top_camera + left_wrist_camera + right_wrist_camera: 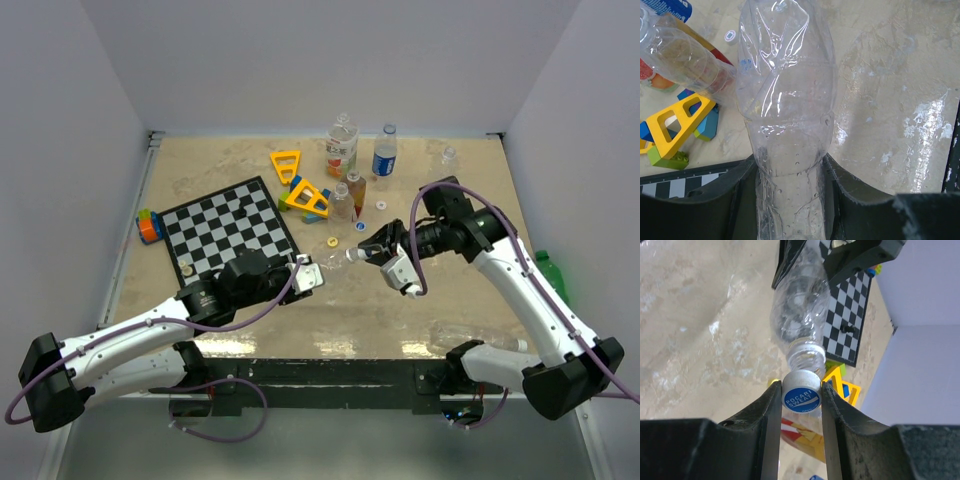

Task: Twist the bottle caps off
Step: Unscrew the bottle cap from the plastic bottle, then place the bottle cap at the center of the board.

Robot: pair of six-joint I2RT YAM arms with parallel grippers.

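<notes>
One clear, crumpled bottle (787,100) is held tilted over the worktop's (400,315) middle, cap end higher; left gripper (790,167) clamps its body, right gripper (801,386) is pinched on its cap (801,400), white rim, blue Pocari Sweat top, seated on the neck.

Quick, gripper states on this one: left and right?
Left gripper: closed on the clear bottle, around its body.
Right gripper: closed on that bottle's blue-topped cap.
</notes>
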